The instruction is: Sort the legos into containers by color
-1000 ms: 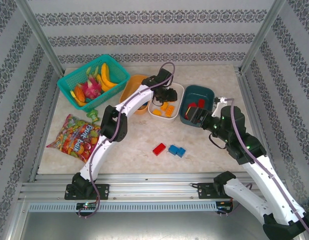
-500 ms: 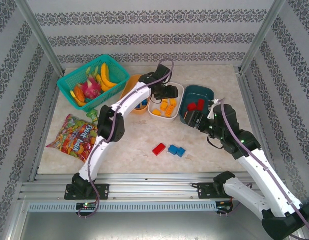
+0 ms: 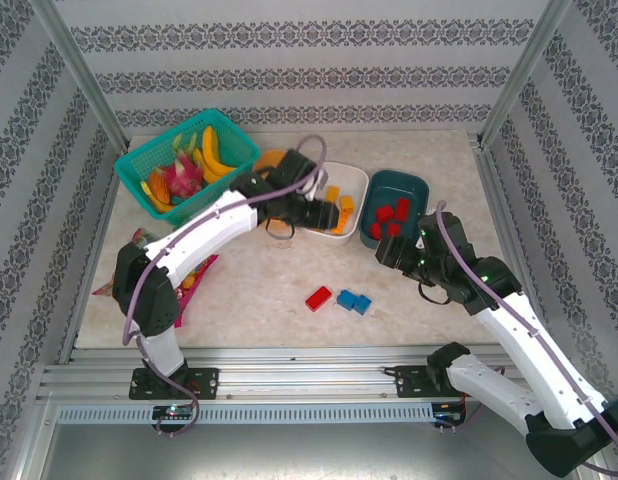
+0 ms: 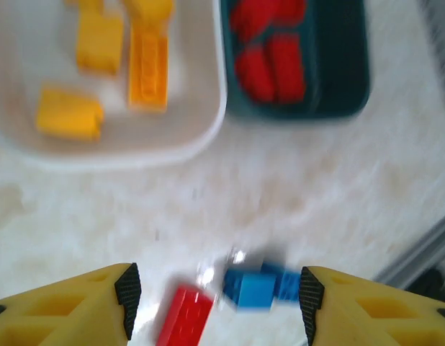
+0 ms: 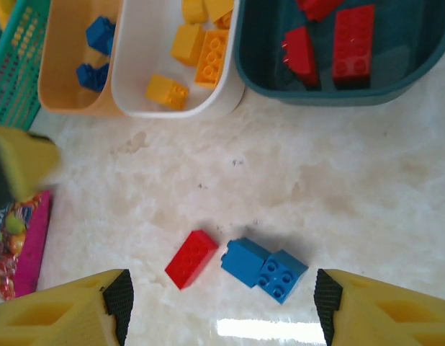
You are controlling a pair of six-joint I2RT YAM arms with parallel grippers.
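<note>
Toward the near edge of the table (image 3: 249,300), the slanted red brick (image 5: 191,258) and touching blue bricks (image 5: 264,264) are framed between the spread, empty fingers of the right gripper (image 5: 222,306), judged nearer than the equally spread left gripper (image 4: 217,297).

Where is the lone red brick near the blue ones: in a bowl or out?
Out. The red brick lies on the table beside the blue bricks, well apart from the dark teal bowl.

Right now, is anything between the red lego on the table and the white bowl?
No. The right wrist view shows bare table between the red lego and the white bowl.
</note>
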